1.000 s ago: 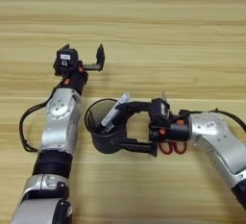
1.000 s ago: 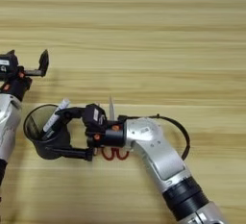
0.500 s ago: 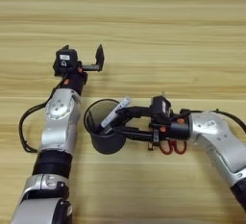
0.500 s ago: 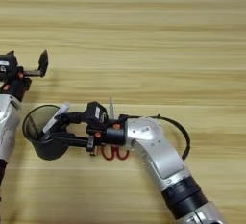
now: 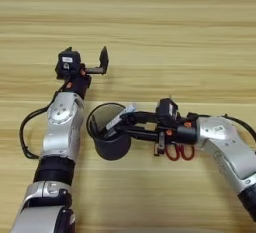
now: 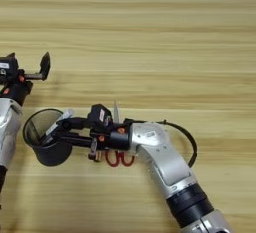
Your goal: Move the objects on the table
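Pen cup (image 5: pixel 110 134) upright on table (image 5: pixel 175 37), white marker (image 5: pixel 120 119) inside, black marker pinched by right gripper (image 5: pixel 122 125); left gripper (image 5: pixel 85 59) idle, jaws spread.

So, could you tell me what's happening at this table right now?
The robot's right hand reaches over to the black mesh pen cup on the wooden table, its fingers at the cup's rim. A white-barrelled marker leans inside the cup. Red-handled scissors lie beneath the right forearm. The left hand is held apart, up the table from the cup, open and holding nothing.
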